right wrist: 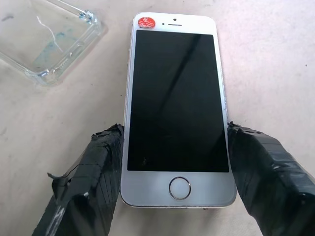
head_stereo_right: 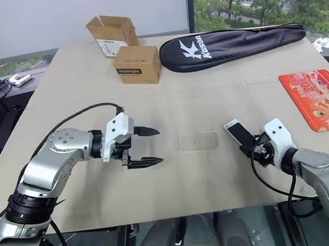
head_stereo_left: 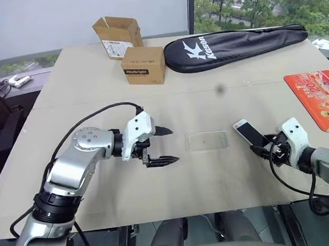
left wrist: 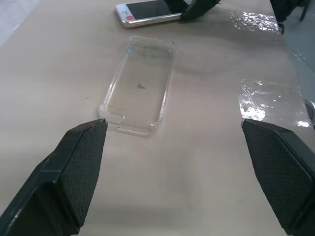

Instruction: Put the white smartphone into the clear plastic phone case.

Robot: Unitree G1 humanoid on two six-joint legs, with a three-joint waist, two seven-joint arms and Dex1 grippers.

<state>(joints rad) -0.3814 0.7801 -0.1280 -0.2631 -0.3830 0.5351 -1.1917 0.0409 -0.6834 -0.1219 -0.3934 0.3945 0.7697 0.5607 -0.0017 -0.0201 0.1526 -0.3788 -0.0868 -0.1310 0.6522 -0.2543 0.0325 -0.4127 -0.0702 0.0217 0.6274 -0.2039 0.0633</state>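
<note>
Your right gripper (right wrist: 174, 162) has its jaws closed on the white smartphone (right wrist: 176, 103) right of the surface's middle. The clear plastic phone case (head_stereo_left: 207, 140) lies mid-surface; your left gripper (head_stereo_left: 165, 145), jaws wide, waits beside it. Next, I judge: carry the phone over and align it.

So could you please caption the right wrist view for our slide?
Right gripper closed on the white smartphone, screen up, beside the clear plastic phone case.

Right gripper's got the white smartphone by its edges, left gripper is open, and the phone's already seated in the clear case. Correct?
Not seated. The right wrist view shows the white smartphone apart from the empty clear case. The right gripper does clamp its edges; the left gripper is open.
</note>
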